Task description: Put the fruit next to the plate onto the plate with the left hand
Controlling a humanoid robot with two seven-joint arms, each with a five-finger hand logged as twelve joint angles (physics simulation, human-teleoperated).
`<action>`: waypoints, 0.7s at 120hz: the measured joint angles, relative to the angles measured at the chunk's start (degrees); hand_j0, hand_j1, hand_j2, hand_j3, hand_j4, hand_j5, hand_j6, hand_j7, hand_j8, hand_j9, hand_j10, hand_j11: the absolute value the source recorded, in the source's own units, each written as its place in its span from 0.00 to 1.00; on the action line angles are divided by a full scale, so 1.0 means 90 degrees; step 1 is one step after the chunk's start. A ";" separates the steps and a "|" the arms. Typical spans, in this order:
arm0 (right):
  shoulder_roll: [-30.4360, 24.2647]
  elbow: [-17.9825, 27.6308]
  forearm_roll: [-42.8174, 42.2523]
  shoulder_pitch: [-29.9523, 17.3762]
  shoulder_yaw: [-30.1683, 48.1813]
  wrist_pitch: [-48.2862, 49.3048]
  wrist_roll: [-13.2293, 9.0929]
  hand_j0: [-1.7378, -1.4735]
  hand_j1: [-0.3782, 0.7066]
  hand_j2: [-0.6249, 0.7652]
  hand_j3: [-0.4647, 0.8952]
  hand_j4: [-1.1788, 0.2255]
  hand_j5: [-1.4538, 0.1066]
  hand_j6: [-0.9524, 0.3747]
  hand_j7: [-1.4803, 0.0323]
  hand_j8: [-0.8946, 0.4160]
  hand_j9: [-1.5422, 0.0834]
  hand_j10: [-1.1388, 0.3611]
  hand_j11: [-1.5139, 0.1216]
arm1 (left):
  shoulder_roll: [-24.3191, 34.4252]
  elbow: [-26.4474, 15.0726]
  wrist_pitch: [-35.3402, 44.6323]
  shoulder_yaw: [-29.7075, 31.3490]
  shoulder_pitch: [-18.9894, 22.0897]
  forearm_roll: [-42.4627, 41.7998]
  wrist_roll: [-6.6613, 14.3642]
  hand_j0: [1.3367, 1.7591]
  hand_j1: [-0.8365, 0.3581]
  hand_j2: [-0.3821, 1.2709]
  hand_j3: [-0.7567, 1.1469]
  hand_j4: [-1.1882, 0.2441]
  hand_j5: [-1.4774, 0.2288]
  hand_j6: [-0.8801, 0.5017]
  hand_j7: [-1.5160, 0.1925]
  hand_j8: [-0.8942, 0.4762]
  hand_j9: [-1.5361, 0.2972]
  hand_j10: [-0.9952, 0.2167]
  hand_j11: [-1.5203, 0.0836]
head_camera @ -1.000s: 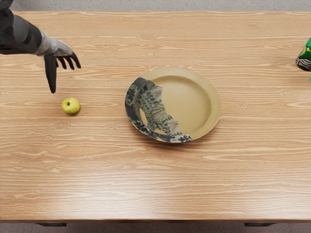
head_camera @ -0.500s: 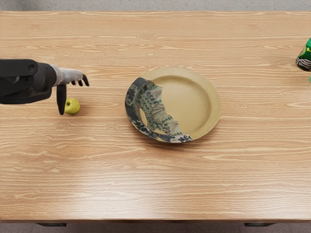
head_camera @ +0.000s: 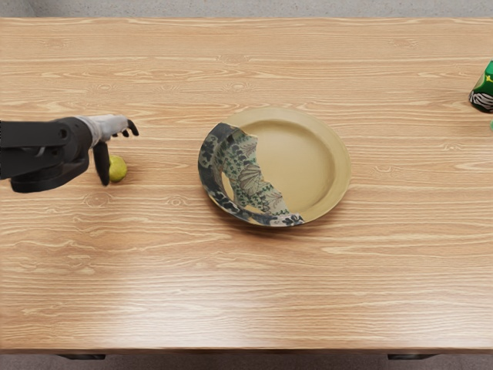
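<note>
Lower than half a second ago, our left hand [head_camera: 106, 136] hangs beside the green apple [head_camera: 119, 169], fingers [head_camera: 101, 164] spread, gripping nothing, plate [head_camera: 339, 166] well apart.

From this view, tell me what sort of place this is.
Likely a simulated tabletop workspace: a wooden table, one patterned plate, a small green apple by the robot's left hand.

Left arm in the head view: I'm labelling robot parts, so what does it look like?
The left arm is a bulky black cylinder; the left hand has a light grey back and slim black fingers. No cables or markings show.
</note>
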 joint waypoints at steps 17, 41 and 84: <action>0.0000 -0.0001 0.0001 0.0001 -0.0001 0.0001 0.0000 0.30 0.07 0.44 0.34 0.81 0.90 0.69 0.95 0.66 0.92 0.74 0.90 | -0.0123 0.0152 0.0351 0.0147 0.0123 -0.0007 -0.0009 0.76 0.74 0.26 0.40 0.65 0.67 0.45 0.70 0.47 0.66 0.61 0.74; 0.0000 0.0000 0.0001 0.0000 0.0002 0.0002 0.0000 0.30 0.07 0.44 0.34 0.81 0.90 0.69 0.95 0.66 0.92 0.74 0.90 | -0.0266 0.0357 0.0620 0.0297 0.0276 -0.0018 -0.0017 0.76 0.72 0.27 0.40 0.64 0.66 0.44 0.68 0.45 0.64 0.59 0.72; 0.0000 0.0000 0.0002 0.0000 -0.0002 0.0000 0.0000 0.30 0.07 0.44 0.34 0.81 0.90 0.69 0.95 0.66 0.92 0.74 0.90 | -0.0473 0.0619 0.0828 0.0386 0.0492 -0.0012 -0.0029 0.76 0.65 0.27 0.40 0.59 0.61 0.39 0.63 0.40 0.60 0.54 0.67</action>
